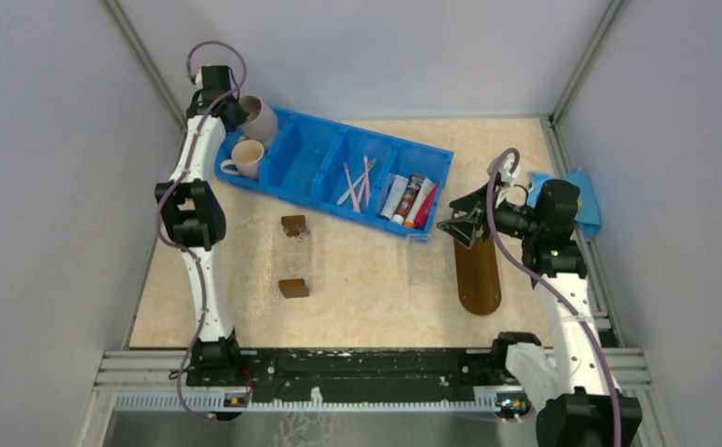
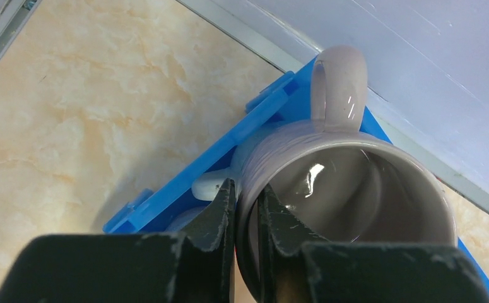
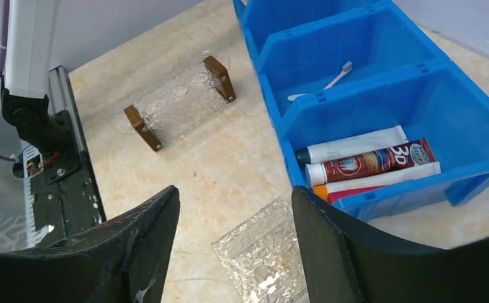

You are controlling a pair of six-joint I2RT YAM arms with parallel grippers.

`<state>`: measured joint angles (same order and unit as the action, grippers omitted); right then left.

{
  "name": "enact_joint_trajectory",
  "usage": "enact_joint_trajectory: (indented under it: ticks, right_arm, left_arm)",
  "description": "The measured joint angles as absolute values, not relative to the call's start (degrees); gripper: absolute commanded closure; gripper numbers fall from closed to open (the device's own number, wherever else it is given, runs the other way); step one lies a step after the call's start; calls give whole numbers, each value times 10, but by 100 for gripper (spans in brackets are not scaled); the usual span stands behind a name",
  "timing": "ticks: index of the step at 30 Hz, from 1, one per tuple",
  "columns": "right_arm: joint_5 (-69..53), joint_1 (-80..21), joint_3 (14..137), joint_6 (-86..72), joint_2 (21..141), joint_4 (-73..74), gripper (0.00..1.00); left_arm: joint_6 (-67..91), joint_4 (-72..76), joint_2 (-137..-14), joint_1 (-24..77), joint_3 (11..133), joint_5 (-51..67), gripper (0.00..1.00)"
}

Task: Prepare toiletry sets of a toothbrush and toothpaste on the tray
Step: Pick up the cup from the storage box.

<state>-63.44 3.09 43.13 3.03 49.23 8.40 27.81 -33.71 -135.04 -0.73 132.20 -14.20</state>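
Pale pink and white toothbrushes [image 1: 357, 182] lie in a middle compartment of the blue bin [image 1: 315, 163]. Toothpaste tubes [image 1: 411, 198] in white, red and dark colours lie in its right end compartment. The dark brown oval tray [image 1: 479, 270] lies bare at the right. My right gripper [image 1: 462, 224] is open and empty above the tray's far end. In the right wrist view [image 3: 235, 208] the tubes [image 3: 368, 167] and one toothbrush [image 3: 324, 81] show ahead. My left gripper [image 1: 236, 110] is shut on the rim of a grey mug [image 2: 349, 183] at the bin's left end.
A cream mug [image 1: 245, 158] sits in the bin's left compartment. A clear holder with two brown end blocks [image 1: 293, 256] stands left of centre. A clear textured plate [image 1: 429, 261] lies next to the tray. A blue cloth [image 1: 580, 191] lies at the far right.
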Motion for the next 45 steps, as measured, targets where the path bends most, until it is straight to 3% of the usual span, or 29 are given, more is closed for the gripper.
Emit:
enact_joint_trajectory:
  ticks: [7,15,23,35,45]
  right_arm:
    - [-634,31,431,32,492,84,34]
    - [-630,26,431,35,490,84,34]
    - [-633,23,430,42,475,80,34]
    - [-677,15,415,78,463,67,34]
    - [-751,15,417,196,457,145,32]
  left_arm:
    - [265,-325,-1302,-6,1265,-115,100]
    - [225,-272,-1156,-3,1133,-96,100]
    - [178,-117,-923,10,857,5,100]
    - [137,111,-625,156,491,222,100]
    - [64,179,-531,289,354,310,100]
